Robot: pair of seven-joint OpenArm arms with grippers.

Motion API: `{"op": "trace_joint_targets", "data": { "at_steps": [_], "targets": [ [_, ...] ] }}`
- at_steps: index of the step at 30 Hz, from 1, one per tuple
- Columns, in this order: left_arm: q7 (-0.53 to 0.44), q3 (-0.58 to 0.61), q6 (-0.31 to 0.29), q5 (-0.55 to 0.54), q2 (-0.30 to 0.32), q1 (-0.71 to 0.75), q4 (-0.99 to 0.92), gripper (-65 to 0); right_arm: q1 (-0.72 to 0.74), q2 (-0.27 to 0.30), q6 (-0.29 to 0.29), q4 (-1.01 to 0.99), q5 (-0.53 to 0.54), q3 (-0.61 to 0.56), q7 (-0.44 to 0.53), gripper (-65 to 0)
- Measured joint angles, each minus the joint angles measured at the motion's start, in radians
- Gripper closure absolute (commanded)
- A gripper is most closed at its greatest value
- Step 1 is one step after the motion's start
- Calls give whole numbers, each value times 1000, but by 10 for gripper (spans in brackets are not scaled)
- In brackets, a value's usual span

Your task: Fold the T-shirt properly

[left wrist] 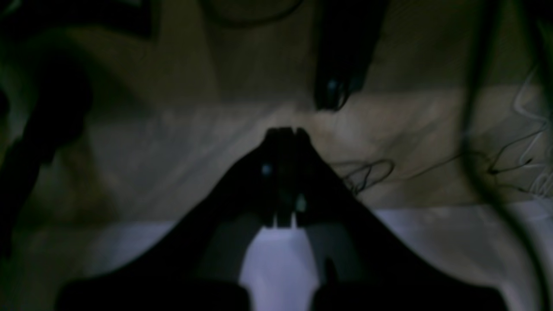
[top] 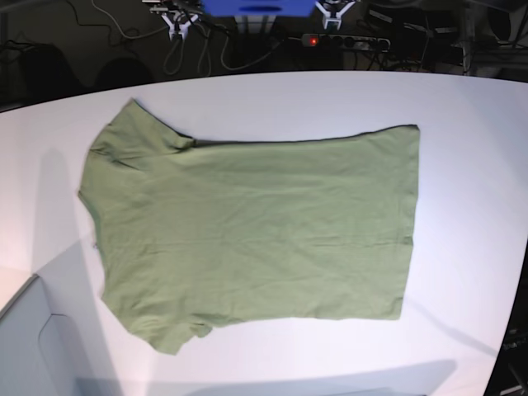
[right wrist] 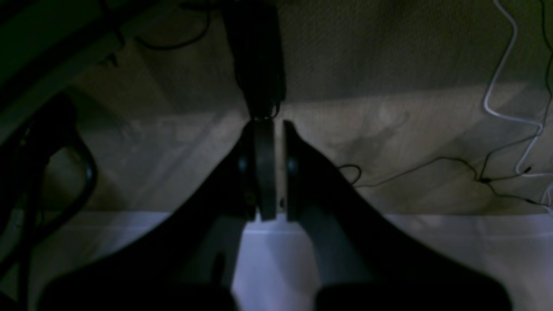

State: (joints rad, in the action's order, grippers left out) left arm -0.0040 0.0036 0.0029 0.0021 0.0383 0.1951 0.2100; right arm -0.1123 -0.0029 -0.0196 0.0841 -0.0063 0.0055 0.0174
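Note:
The olive-green T-shirt (top: 256, 223) lies spread flat on the white table (top: 466, 99), neck end to the left and hem to the right. One sleeve points to the back left, the other to the front left. Both grippers show at the top edge of the base view. In the left wrist view my left gripper (left wrist: 283, 131) is shut with nothing in it, over the table edge (left wrist: 276, 259) and a dim floor. My right gripper (right wrist: 272, 124) in the right wrist view is likewise shut and holds nothing. The shirt is out of both wrist views.
A power strip (top: 342, 40) with a red light, tangled cables (top: 190, 41) and a blue block (top: 260, 8) sit behind the table. Loose wires (right wrist: 497, 172) trail over the floor. A pale grey panel (top: 29, 338) stands at the front left corner.

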Motion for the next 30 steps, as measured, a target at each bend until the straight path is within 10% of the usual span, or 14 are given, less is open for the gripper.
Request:
{"op": "trace_joint_targets", "data": {
  "at_steps": [30],
  "targets": [
    [3, -1, 0, -6, -19, 32, 53, -1, -26, 31, 0, 50, 0, -2, -11, -1]
  ]
}}
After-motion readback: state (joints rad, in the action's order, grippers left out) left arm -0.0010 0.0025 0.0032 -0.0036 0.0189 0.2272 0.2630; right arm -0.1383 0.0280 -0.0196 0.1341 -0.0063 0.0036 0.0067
